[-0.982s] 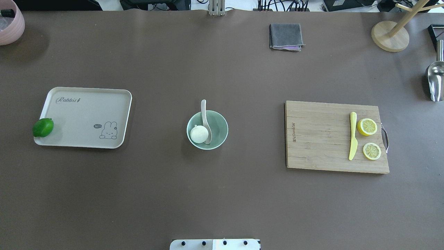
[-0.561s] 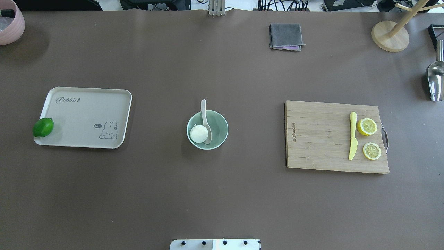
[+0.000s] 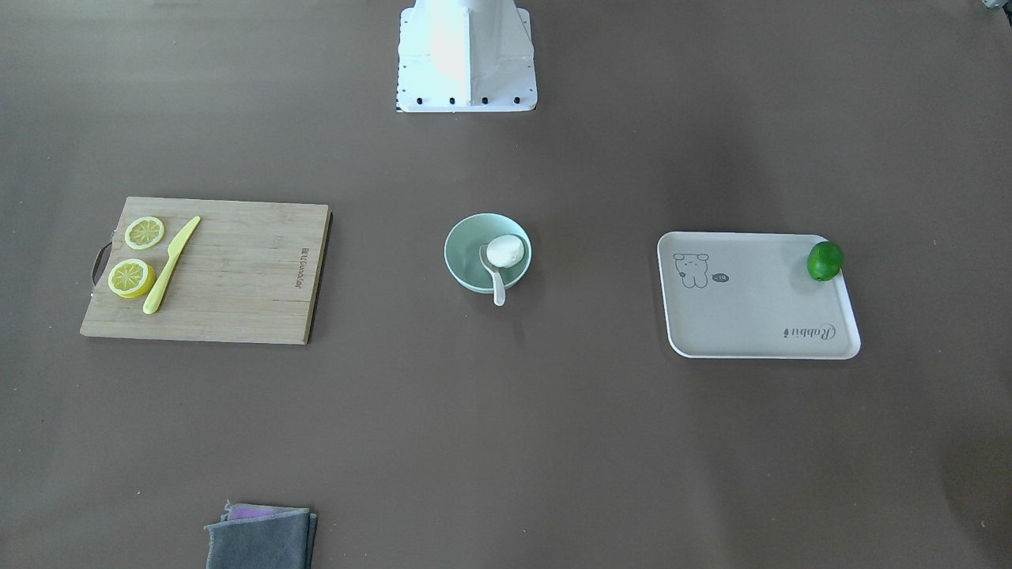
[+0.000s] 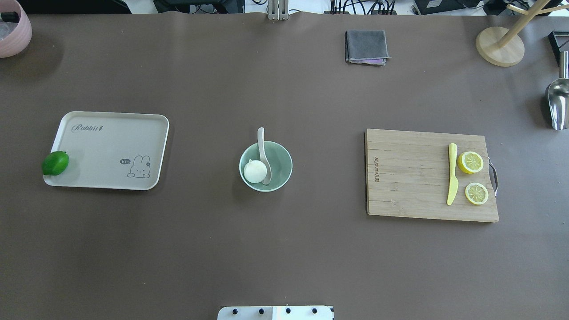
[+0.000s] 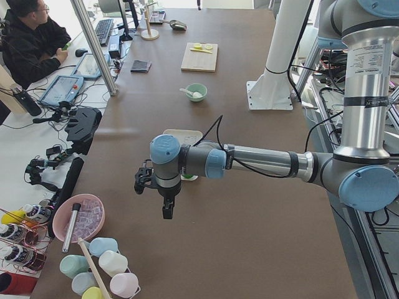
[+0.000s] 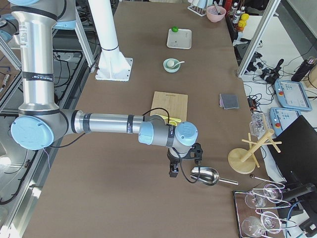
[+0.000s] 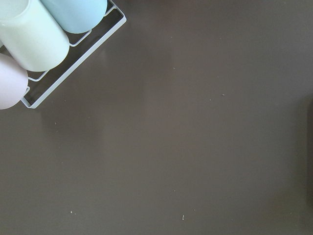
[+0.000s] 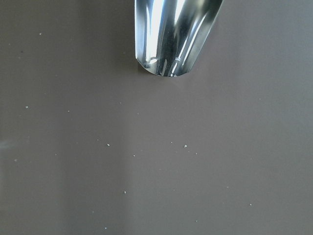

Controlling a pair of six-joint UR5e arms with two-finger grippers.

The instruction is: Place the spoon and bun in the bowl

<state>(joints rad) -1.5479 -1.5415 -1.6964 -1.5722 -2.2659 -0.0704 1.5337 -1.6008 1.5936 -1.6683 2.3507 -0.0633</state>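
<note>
Bun [image 4: 255, 171] and spoon [image 4: 262, 144] lie in bowl [image 4: 282, 162]. Left gripper [image 5: 167, 212], right gripper [image 6: 173, 171]: finger state indiscernible; probably best parked clear.

Long matte brown desk [image 4: 178, 249] runs down the middle of the room, and the wrist views show faint dust specks on its top. A silver aluminium frame post [image 5: 93, 47] rises from the desk's edge on the operators' side. Past it is a pale white side bench [image 5: 19, 134] cluttered with cables and gear, with a black keyboard [image 5: 103, 28] toward the far end. A man in a dark jacket [image 5: 28, 40] sits at that bench. Light is bright and even, with a soft pale sheen across the desk and short, weak shadows.
</note>
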